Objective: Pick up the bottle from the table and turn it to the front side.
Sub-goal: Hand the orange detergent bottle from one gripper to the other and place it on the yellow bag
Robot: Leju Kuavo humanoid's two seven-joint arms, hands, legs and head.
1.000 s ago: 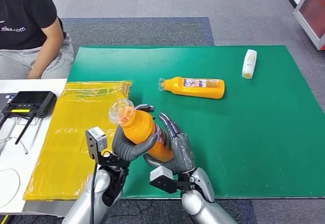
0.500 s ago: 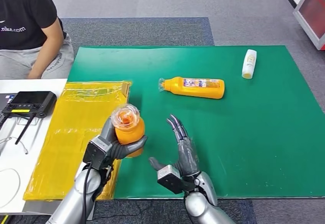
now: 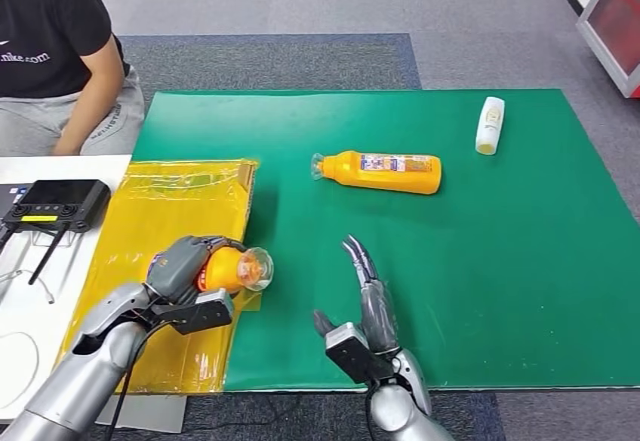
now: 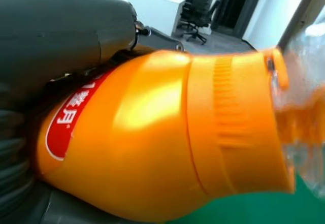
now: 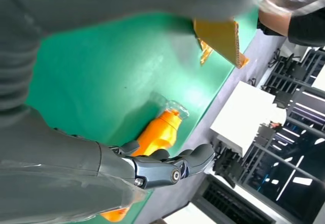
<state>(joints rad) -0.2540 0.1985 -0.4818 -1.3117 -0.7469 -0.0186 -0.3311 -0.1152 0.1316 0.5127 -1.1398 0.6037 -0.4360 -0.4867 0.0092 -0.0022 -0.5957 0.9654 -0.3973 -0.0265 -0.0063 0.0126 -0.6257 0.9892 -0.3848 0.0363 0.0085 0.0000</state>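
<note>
Left hand (image 3: 180, 264) grasped the bottle (image 3: 226, 268) on its side, low over the yellow sheet (image 3: 170, 211) at the green mat's (image 3: 490, 261) edge | right hand (image 3: 370, 301) released, fingers spread above the mat | risk: you could let the smooth body slip, since only its middle was wrapped.

Head view: even, bright overhead light; soft short shadows on the green mat (image 3: 490, 291). Glare streaks the yellow sheet (image 3: 162, 216). Left wrist view: the bottle (image 4: 161, 142) shows a broad highlight, its clear cap blurred. Right wrist view: foreground out of focus.
</note>
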